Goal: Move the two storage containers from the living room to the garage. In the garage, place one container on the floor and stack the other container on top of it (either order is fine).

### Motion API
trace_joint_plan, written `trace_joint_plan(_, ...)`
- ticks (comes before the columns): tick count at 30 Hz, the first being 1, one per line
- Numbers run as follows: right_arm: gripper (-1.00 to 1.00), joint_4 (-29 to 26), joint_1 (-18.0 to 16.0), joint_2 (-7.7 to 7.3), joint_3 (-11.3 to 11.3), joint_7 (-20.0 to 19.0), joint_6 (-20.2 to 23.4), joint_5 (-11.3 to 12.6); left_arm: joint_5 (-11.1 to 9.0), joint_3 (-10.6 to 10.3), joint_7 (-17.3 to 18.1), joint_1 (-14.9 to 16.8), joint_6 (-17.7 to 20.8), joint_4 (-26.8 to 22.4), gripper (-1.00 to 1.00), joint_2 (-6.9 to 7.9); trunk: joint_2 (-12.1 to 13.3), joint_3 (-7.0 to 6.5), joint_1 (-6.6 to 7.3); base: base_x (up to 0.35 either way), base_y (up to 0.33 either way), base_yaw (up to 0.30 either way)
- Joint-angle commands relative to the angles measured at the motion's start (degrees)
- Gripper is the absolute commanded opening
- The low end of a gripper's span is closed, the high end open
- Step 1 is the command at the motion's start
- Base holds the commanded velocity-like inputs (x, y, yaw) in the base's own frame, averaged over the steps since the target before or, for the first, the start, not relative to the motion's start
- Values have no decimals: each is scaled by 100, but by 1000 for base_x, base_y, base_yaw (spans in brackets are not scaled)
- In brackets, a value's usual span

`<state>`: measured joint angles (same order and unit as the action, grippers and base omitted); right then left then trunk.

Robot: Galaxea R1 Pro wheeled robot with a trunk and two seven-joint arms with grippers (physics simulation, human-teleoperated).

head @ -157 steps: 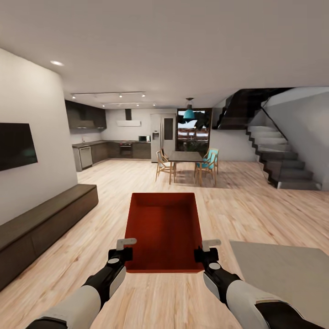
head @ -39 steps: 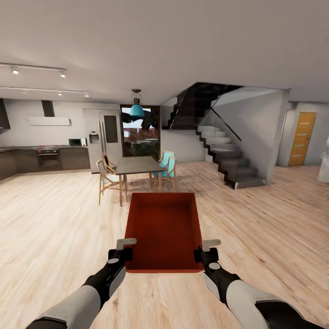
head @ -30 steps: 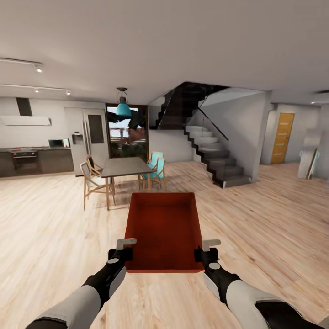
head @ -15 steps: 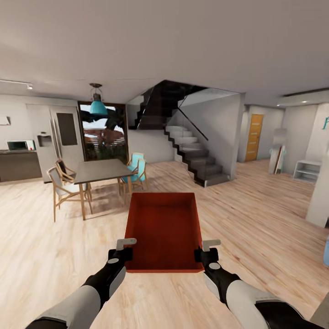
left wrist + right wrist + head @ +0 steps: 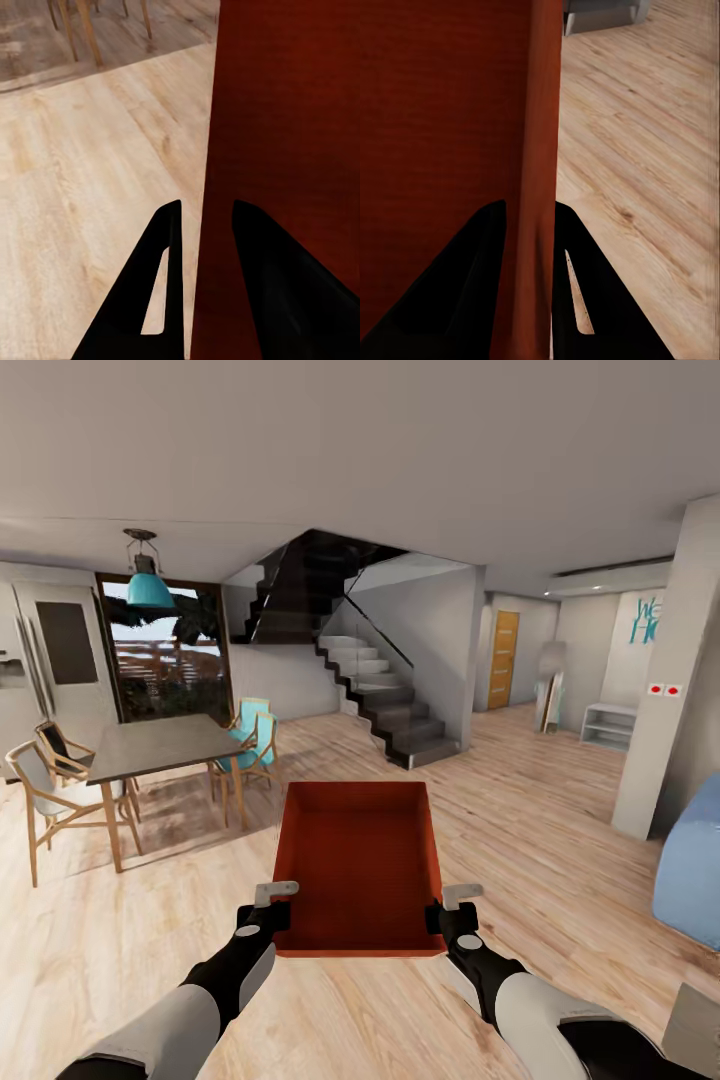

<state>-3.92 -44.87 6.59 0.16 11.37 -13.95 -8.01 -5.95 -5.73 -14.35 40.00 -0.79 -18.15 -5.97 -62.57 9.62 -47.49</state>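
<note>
Open-plan home interior around me: wood plank floor (image 5: 560, 860), dining table (image 5: 150, 745) with chairs (image 5: 55, 785), pendant lamp (image 5: 148, 585), dark staircase (image 5: 385, 700), orange door (image 5: 503, 658).

head: high, facing forward-down over both arms | wrists: close along fingers, straddling opposite walls of storage container (image 5: 360, 865), shared with head

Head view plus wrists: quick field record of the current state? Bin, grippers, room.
bin: orange-red bin, open top, nothing visible inside, held off the wood floor
left gripper: shut on the bin's left wall, one finger each side
right gripper: shut on the bin's right wall
surroundings: dining table, stairs, tan door
garage: not in sight
</note>
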Motion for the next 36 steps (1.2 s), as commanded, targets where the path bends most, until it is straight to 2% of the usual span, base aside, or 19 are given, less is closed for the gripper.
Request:
trace_joint_plan(1,-100,23,-4,0,-184,57,-20,37,50,69,-130,7,-256,-21,-100,9,-5,8,-4,322,94,-285)
trace_joint_plan(8,-100,23,-3,0,-187,58,-20,35,50,69,-130,7,-257,-21,-100,9,-5,8,-4,322,94,-224)
trace_joint_plan(36,-100,23,0,0,-183,58,-14,37,50,69,-130,7,-257,-13,-100,9,-5,8,-4,322,94,-5)
